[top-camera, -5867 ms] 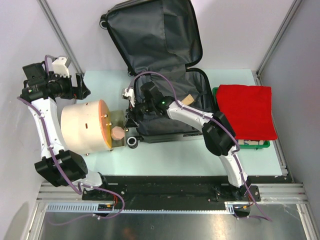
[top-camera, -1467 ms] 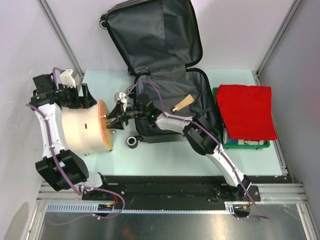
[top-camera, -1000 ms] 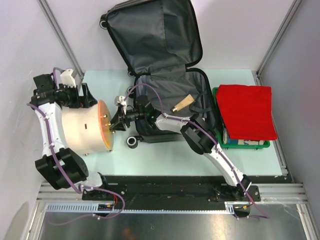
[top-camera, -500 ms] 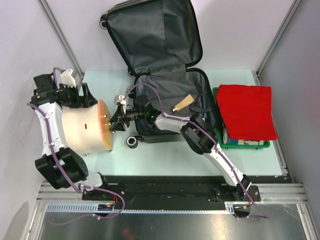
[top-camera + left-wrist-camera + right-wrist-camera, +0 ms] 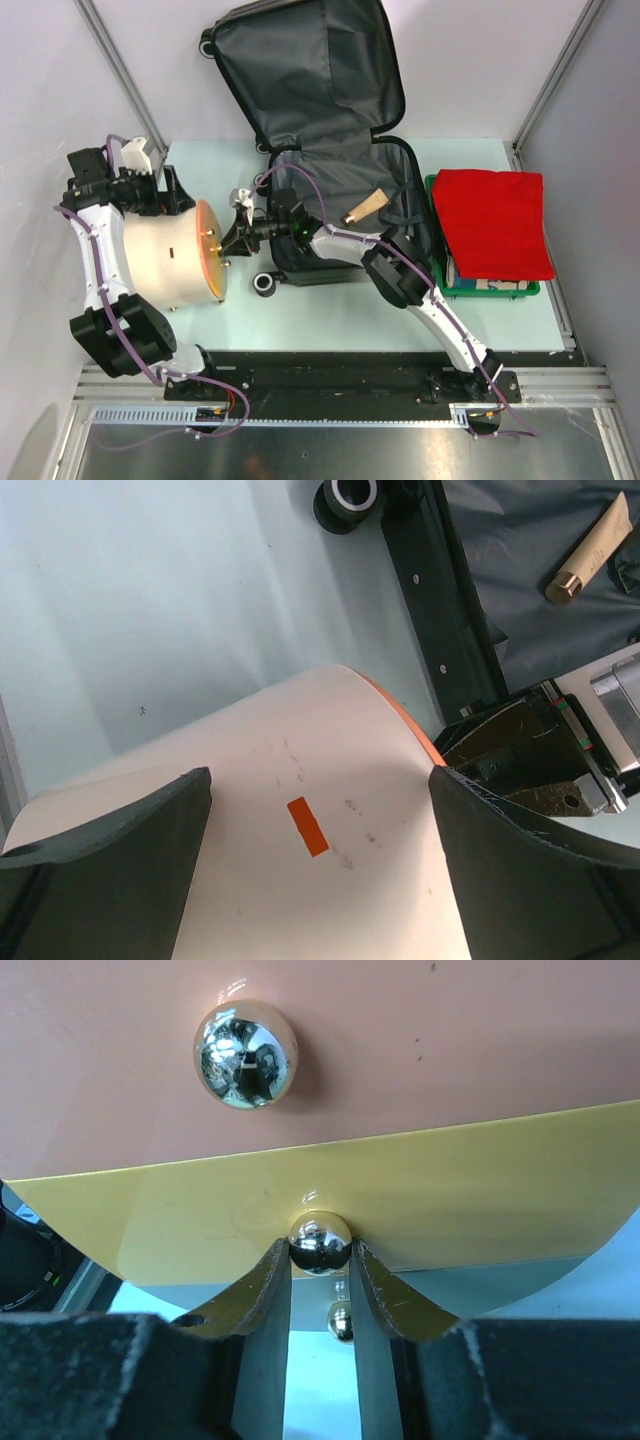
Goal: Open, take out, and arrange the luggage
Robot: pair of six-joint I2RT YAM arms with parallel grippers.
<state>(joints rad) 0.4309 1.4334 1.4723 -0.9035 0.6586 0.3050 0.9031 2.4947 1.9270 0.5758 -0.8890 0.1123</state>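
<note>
The luggage [image 5: 340, 215] lies open at the back middle, its lid [image 5: 310, 70] raised and its dark grey lining showing. A beige tube [image 5: 365, 208] lies inside. The beige cylinder [image 5: 160, 255] with the orange face [image 5: 211, 248] stands to its left. My left gripper [image 5: 165, 195] is open and straddles the cylinder's top; in the left wrist view [image 5: 320, 780] its fingers [image 5: 110, 830] stand wide on either side of the cylinder [image 5: 290, 750]. My right gripper [image 5: 232, 240] is shut on a small chrome knob [image 5: 320, 1242] on the yellow panel [image 5: 450, 1180] of the orange face.
A green bin [image 5: 500, 290] under a folded red cloth [image 5: 495, 220] stands right of the luggage. A black luggage wheel [image 5: 264, 284] sits near the cylinder's face and also shows in the left wrist view [image 5: 348, 495]. A second chrome knob [image 5: 245, 1055] sits higher on the face.
Since the oldest frame the grey-green drawer has gone in, my right gripper has moved left onto the yellow panel's knob, and my left gripper has come down over the cylinder. Only my right gripper moved in the last second.
</note>
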